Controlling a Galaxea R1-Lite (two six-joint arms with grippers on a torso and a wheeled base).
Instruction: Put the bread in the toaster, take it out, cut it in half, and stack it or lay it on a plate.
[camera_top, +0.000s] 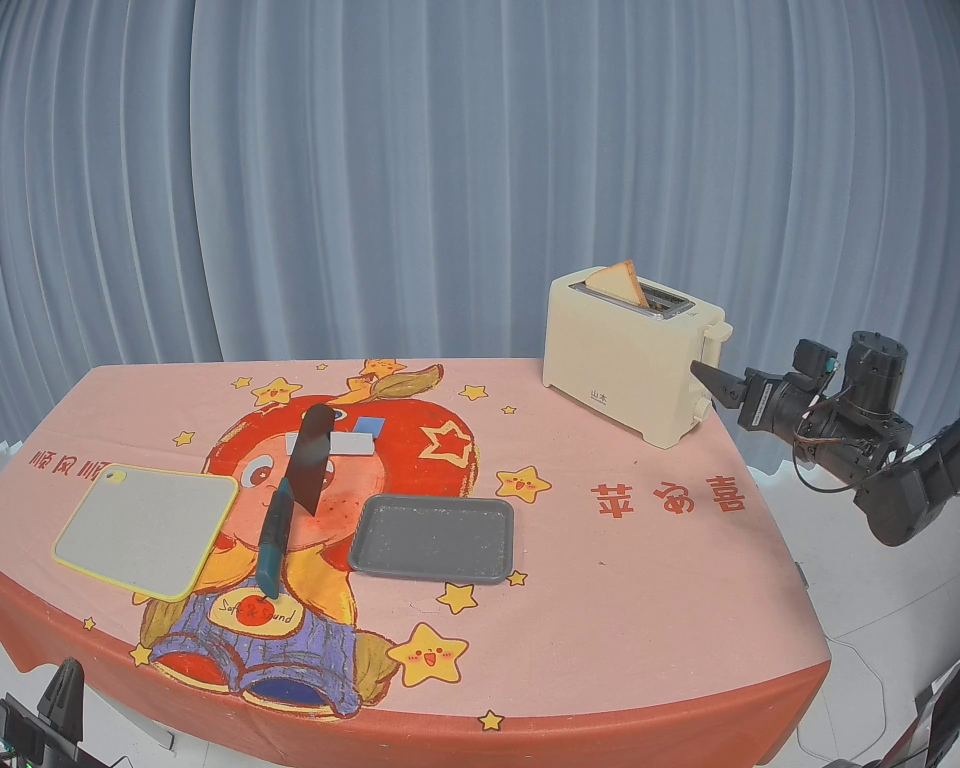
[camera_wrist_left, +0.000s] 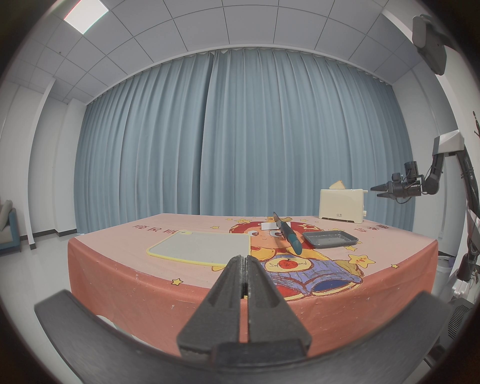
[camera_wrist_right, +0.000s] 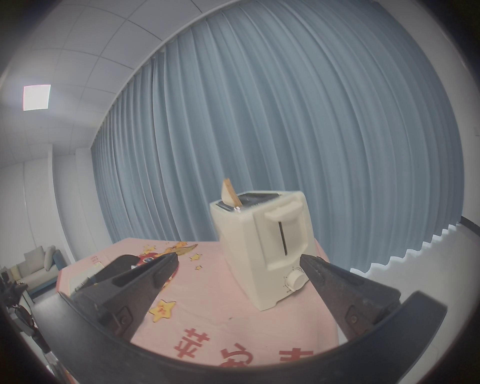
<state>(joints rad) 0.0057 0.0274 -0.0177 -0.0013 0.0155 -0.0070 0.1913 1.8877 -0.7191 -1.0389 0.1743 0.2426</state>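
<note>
A cream toaster (camera_top: 625, 355) stands at the table's far right, with a slice of bread (camera_top: 620, 283) sticking up tilted from one slot. In the right wrist view the toaster (camera_wrist_right: 265, 245) shows its lever side, bread (camera_wrist_right: 230, 194) poking out on top. My right gripper (camera_top: 705, 380) hovers open just off the toaster's lever end, holding nothing; its fingers (camera_wrist_right: 135, 282) spread wide. My left gripper (camera_wrist_left: 245, 280) is shut and empty, low in front of the table's near left edge. A knife (camera_top: 290, 500) with a teal handle rests on a stand beside the grey plate (camera_top: 432, 538).
A cutting board (camera_top: 145, 528) with a yellow rim lies at the left. Small white and blue blocks (camera_top: 352, 437) sit behind the knife. The tablecloth's right side near the toaster is bare. A blue curtain hangs behind the table.
</note>
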